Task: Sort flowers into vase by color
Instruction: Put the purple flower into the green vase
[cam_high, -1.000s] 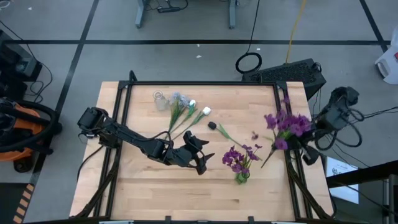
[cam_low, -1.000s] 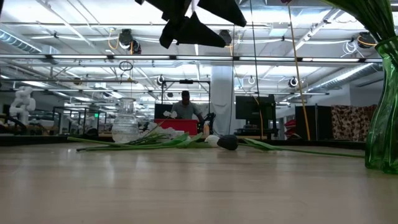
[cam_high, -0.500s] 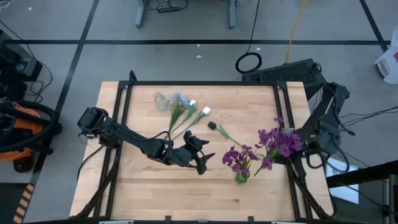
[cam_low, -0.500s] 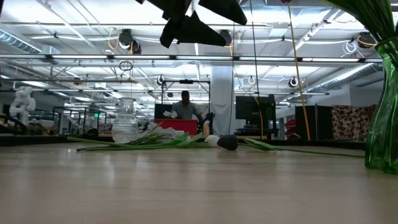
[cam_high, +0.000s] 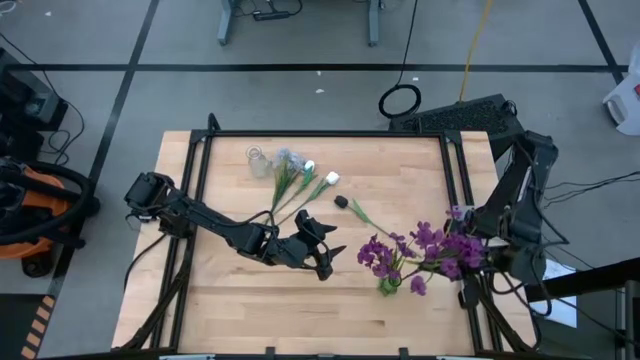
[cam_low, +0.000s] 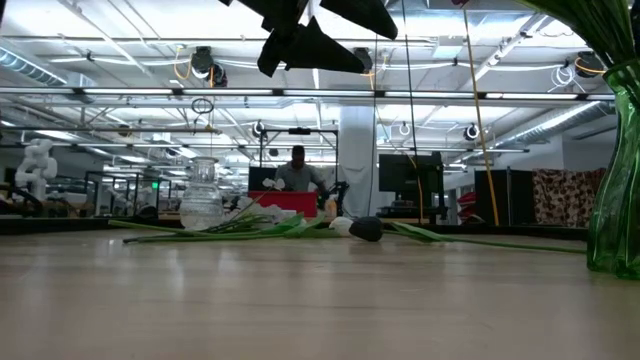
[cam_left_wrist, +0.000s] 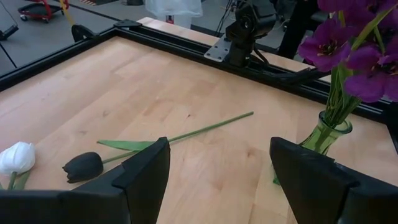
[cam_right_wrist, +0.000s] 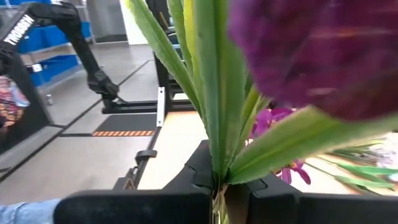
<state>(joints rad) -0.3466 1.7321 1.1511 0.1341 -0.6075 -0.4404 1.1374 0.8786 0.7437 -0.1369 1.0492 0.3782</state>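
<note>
Wooden table (cam_high: 250, 290), black frame, grey floor (cam_high: 300, 90), person (cam_low: 297, 172) behind

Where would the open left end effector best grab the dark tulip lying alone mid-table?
Probably on the bare stalk of the dark tulip, between its leaf and the free tip, coming straight down. The stem lies flat on the table with clear wood on both sides, so the left end effector, open, could straddle it crosswise; the bud looks soft and rounded.

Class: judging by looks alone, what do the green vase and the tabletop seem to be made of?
Green vase: seems to be glossy transparent green glass, or perhaps clear plastic, since the stems show through it. Tabletop: pale wood with a smooth matt finish, shown by its plank seams and grain.
</note>
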